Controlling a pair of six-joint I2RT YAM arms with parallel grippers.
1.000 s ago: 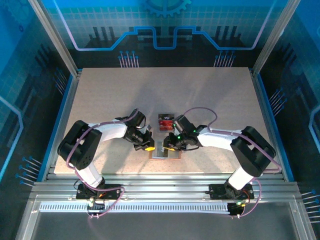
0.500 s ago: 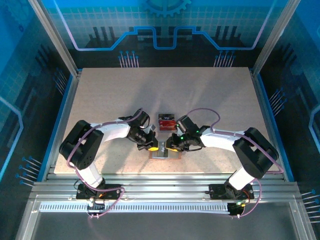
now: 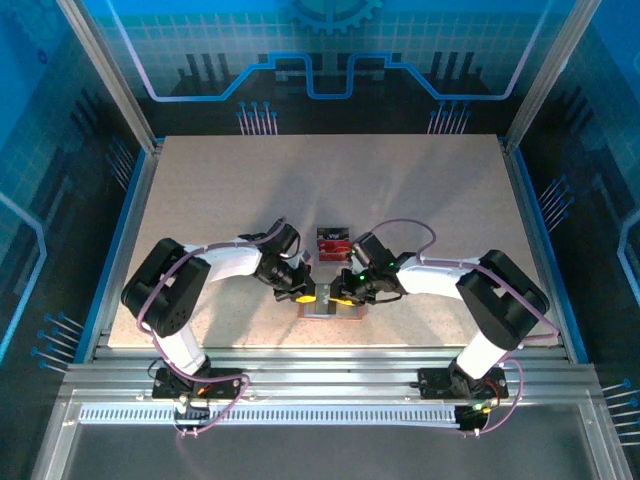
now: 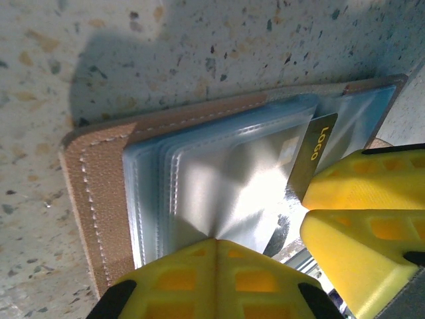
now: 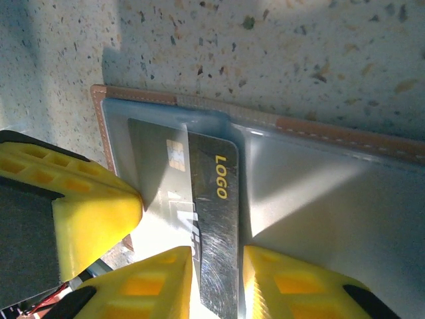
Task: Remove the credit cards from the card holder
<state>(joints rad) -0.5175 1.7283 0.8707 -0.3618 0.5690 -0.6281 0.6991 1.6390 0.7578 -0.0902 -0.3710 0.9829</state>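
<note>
The tan card holder (image 3: 326, 311) lies open near the table's front edge, its clear sleeves (image 4: 219, 173) facing up. My left gripper (image 3: 305, 293) is shut, and its yellow tips (image 4: 216, 240) press on a sleeve that creases under them. My right gripper (image 3: 339, 293) is part open around a dark grey credit card (image 5: 216, 219) marked LOGO, which sticks up at an angle out of a sleeve beside the holder's brown edge (image 5: 319, 129). The same card (image 4: 315, 156) shows at a slant beside the right fingers (image 4: 358, 193). A red credit card (image 3: 331, 243) lies on the table just beyond the holder.
The speckled tabletop (image 3: 420, 190) stretches wide behind and to both sides. A metal rail (image 3: 320, 375) runs along the near edge, close below the holder. Both arms' forearms converge over the holder, and the left finger (image 5: 93, 212) sits close beside the right jaws.
My left gripper has edged right onto the holder and the right arm has shifted slightly toward it. The jaws have kept their openings.
</note>
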